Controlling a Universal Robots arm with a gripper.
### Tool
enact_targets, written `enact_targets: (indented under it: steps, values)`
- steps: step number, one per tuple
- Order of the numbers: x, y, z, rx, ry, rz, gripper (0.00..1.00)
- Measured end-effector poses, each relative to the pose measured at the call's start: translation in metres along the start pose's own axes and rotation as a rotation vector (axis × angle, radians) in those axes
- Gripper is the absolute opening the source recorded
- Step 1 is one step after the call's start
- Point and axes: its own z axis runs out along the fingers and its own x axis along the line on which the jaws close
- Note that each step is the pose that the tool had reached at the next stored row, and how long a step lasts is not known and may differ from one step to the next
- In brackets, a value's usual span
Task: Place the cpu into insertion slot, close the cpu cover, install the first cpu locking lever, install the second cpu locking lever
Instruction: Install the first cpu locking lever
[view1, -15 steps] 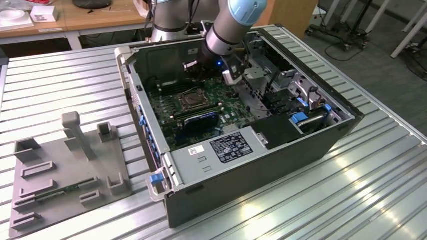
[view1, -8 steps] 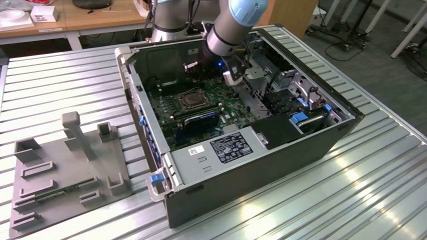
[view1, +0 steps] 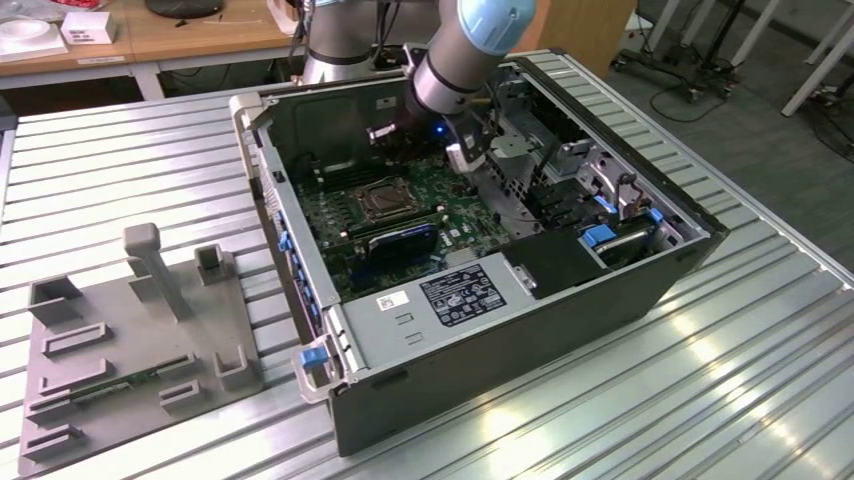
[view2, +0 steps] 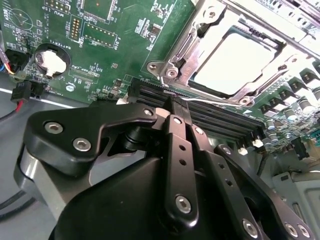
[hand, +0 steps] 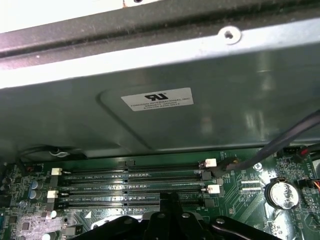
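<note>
A: Site — an open computer case (view1: 534, 340) lying on a ribbed metal table (view1: 747, 390). The arm (view1: 470, 40) reaches down into it from the far side. A grey fixture tray (view1: 127, 395) sits on the table at the exterior view's left, well apart from the case.

B: And the claw?

A: The gripper (view2: 173, 102) hangs low over the green board (view2: 125, 30). In the second wrist view its two black fingers (view2: 176, 135) are pressed together, with nothing visible between them. The tips sit over the long black memory slots (view2: 215, 120), just beside the socket's near edge.

B: Where's the cpu?

A: The cpu (view2: 235, 60) is seated in the socket, its flat pale top showing through the window of the cpu cover (view2: 182, 47). The cover lies down flat around it — a silver frame, same width as the socket. In the exterior view the insertion slot (view1: 378, 197) is mid-board, toward that view's left of the gripper (view1: 463, 160).

B: Levers?

A: Cannot tell how they stand.

B: Anything else nearby?

A: A coin battery (view2: 50, 62) on the board, apart from the socket. In the first wrist view the memory slots (hand: 130, 186) run beside a grey case wall bearing a white label (hand: 157, 99).
</note>
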Motion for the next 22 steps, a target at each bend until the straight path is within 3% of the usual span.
enact_targets:
  steps: [22]
  values:
    - [-0.0010, -0.0034, 0.0033, -0.0002, 0.0000, 0.000, 0.11]
